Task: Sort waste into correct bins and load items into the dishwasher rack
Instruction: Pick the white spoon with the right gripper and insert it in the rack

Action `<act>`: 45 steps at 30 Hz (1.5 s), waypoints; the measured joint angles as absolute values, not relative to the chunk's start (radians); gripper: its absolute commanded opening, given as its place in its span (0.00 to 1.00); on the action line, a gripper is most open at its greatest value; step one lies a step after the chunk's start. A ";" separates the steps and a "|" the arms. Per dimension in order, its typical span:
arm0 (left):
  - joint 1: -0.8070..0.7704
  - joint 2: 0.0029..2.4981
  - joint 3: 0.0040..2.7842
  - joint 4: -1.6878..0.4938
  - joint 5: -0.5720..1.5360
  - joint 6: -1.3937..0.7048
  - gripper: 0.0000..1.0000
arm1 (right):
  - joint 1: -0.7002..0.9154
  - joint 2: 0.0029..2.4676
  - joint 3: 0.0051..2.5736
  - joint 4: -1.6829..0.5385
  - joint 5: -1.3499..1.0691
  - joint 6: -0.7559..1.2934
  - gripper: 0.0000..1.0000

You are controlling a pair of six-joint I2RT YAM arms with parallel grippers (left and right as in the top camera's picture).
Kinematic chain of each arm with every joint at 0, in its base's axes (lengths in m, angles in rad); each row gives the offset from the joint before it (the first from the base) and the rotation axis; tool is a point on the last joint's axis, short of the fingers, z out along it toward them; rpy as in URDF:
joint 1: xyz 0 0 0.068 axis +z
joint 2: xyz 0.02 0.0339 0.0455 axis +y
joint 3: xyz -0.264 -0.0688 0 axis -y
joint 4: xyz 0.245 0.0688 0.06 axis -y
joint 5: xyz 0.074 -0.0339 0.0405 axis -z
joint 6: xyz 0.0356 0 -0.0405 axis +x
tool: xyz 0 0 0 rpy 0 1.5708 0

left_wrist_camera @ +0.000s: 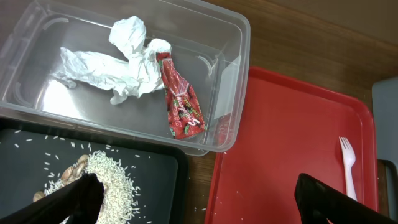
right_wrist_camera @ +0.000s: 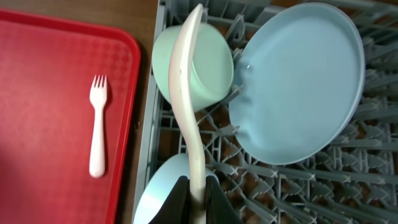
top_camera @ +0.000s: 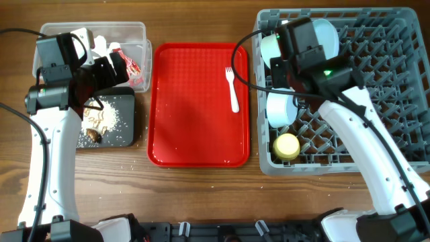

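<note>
My right gripper point(right_wrist_camera: 198, 196) is shut on the white knife point(right_wrist_camera: 186, 87) and holds it over the left side of the grey dishwasher rack point(top_camera: 376, 101). In the rack stand the light blue plate point(right_wrist_camera: 298, 81), the pale green bowl point(right_wrist_camera: 205, 68), the light blue bowl point(top_camera: 281, 109) and the yellow cup point(top_camera: 287, 146). The white fork point(top_camera: 232, 87) lies on the red tray point(top_camera: 195, 107). My left gripper point(left_wrist_camera: 199, 205) is open and empty above the black tray point(left_wrist_camera: 155, 180) and the clear tub's edge. Crumpled paper point(left_wrist_camera: 118, 62) and the red wrapper point(left_wrist_camera: 183, 102) lie in the clear tub point(left_wrist_camera: 224, 68). Rice and brown scraps point(left_wrist_camera: 93, 171) lie in the black tray.
The red tray point(left_wrist_camera: 292, 143) sits between the bins and the rack. Loose rice grains lie on the wooden table point(top_camera: 201, 195) near the black tray point(top_camera: 124, 124). Cables run from both arms.
</note>
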State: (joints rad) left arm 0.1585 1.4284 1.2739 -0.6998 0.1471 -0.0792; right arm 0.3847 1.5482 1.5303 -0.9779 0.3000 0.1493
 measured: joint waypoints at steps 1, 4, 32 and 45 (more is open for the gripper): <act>0.159 1.428 1.274 -0.700 0.147 -0.079 1.00 | 0.373 1.548 1.526 -0.981 0.283 0.133 0.04; 0.159 1.428 1.274 -0.700 0.147 -0.079 1.00 | 0.348 1.548 1.524 -0.988 0.246 0.109 0.04; 0.159 1.428 1.274 -0.700 0.147 -0.079 1.00 | 0.199 1.548 1.418 -1.020 0.067 0.020 0.04; 0.159 1.428 1.274 -0.700 0.147 -0.079 1.00 | 0.117 1.548 1.249 -1.008 0.121 0.083 0.61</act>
State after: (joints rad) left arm 0.1585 1.4284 1.2739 -0.6998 0.1471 -0.0792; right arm 0.1173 1.5478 1.2491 -1.0084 0.1207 0.0826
